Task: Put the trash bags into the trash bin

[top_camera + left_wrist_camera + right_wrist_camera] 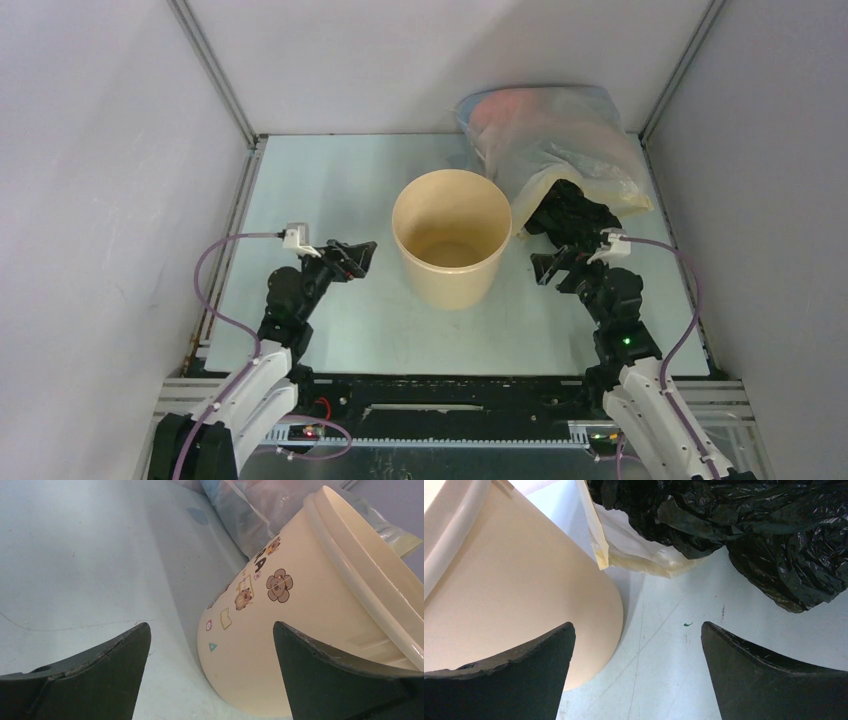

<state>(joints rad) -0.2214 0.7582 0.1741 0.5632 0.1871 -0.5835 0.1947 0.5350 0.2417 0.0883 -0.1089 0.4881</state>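
Observation:
The tan trash bin (450,240) stands upright and empty in the middle of the table. It also shows in the left wrist view (305,620), with cartoon stickers on its wall, and in the right wrist view (514,590). The black crinkled trash bag (572,212) lies on the table just right of the bin, partly under the whitish bag; it fills the top right of the right wrist view (754,530). My left gripper (362,256) (211,625) is open and empty, left of the bin. My right gripper (552,266) (636,625) is open and empty, just in front of the black bag.
A large translucent whitish-yellow bag (560,135) with pinkish contents lies at the back right, its edge (634,555) draped between bin and black bag. Grey walls with metal frame posts close the table on three sides.

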